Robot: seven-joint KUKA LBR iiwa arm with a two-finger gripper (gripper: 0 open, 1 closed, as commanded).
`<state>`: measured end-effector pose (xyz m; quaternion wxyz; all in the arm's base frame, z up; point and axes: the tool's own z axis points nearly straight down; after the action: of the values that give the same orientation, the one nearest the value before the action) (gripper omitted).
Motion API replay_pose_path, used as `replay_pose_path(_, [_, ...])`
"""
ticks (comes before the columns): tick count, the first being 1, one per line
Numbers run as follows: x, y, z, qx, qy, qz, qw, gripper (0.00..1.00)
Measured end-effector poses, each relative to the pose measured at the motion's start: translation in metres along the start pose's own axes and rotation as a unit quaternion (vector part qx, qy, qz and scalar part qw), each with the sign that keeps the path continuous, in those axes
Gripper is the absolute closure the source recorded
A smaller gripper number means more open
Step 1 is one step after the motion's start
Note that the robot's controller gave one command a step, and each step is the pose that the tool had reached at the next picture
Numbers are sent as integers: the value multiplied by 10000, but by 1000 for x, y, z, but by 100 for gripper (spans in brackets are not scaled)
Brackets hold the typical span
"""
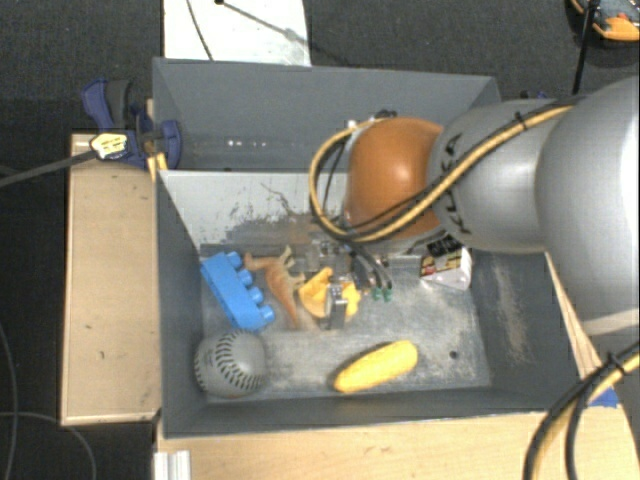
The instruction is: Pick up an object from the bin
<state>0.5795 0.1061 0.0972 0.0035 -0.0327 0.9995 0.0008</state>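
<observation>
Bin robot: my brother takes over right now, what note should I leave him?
Gripper: low in the grey metal bin, mid-floor, at a small yellow lump beside thin orange pieces; grasp unclear.
Things: blue studded plastic block at left, grey ribbed ball front-left, yellow banana-shaped toy at front, white labelled packet at right.
Done: nothing lifted out.
Left: grip one thing, raise it clear.

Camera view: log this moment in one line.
claw: low in bin | beside: small yellow piece, orange piece | hold: unclear | also: blue brick, grey ball, yellow banana
</observation>
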Motion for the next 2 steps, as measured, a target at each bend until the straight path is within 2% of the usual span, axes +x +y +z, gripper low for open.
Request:
replay_pose_path(1, [-4,-10,26,1,21,-700,9975,0])
replay_pose_path(2, [-8,-28,26,3,4,-934,9956,0])
